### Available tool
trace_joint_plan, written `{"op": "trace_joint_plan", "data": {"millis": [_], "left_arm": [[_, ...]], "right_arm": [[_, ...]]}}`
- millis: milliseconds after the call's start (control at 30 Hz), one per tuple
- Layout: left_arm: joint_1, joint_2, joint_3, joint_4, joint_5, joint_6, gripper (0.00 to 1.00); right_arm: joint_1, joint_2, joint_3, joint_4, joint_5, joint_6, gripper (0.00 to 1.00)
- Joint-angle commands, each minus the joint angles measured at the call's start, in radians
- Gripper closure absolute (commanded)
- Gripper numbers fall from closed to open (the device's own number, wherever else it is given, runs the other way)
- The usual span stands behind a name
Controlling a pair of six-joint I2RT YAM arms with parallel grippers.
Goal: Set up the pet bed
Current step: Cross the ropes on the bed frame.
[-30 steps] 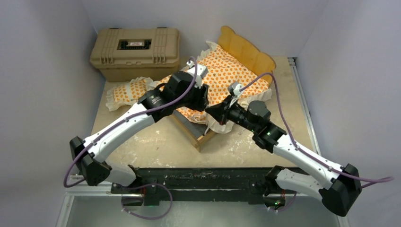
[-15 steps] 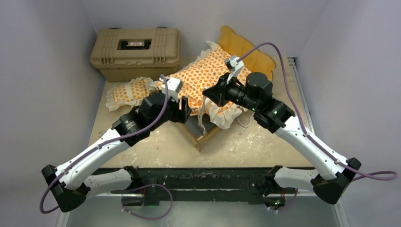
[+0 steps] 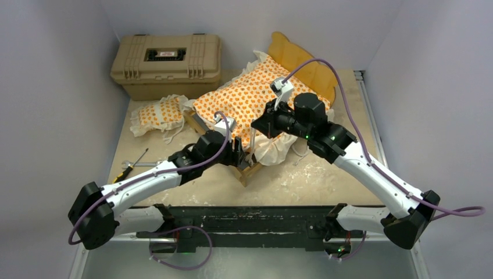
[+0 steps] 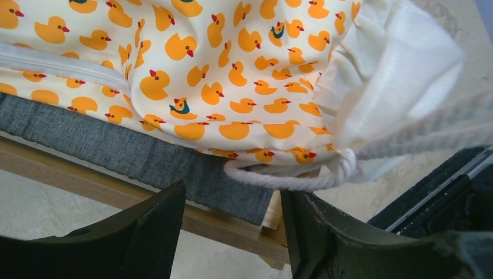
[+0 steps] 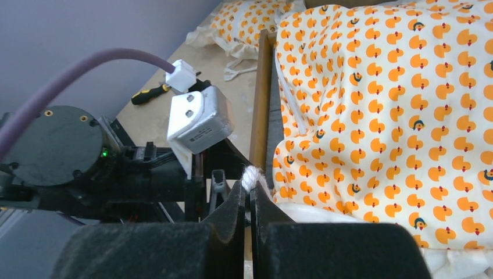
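1. Nearest the arms, the left tool (image 4: 232,235) is standing fairly wide and holding nothing, low at the near corner of the wood frame (image 4: 70,175). Its fingers (image 4: 151,232) are straddling a loop of white cord (image 4: 279,181) without pinching it.
2. Just beyond, the right tool (image 5: 250,196) is pinching shut on that cord above its knot, holding it up. It looks best to be pulling gently along the frame's length, keeping the cord taut but not dragging the whole bed.
3. The mattress cushion (image 3: 250,96) is lying skewed on the frame. Its ruffle is overhanging the near end and a strip of grey base (image 4: 87,145) is showing. The left tool should probably be closing on the hanging cord, while the right one is holding it up.
4. Farther off, the pillow (image 3: 158,113) is lying on the tabletop (image 3: 192,180) left of the frame, awaiting the headboard (image 3: 293,55) end.
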Motion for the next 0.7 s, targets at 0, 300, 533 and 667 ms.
{"op": "trace_joint_plan", "data": {"millis": [0,300,533,667], "left_arm": [[0.001,0.031,-0.054,0.222,-0.060,-0.068,0.41],[0.001,0.071,-0.106,0.350,-0.128,-0.072,0.67],[0.001,0.065,-0.083,0.396,-0.105,-0.039,1.00],[0.001,0.052,-0.021,0.315,-0.121,0.022,1.00]], "right_arm": [[-0.005,-0.029,-0.013,0.014,-0.010,-0.013,1.00],[-0.005,-0.040,-0.007,-0.003,-0.003,-0.024,1.00],[-0.005,-0.050,0.043,-0.049,0.001,-0.045,1.00],[-0.005,-0.030,0.111,-0.138,0.021,-0.083,1.00]]}}
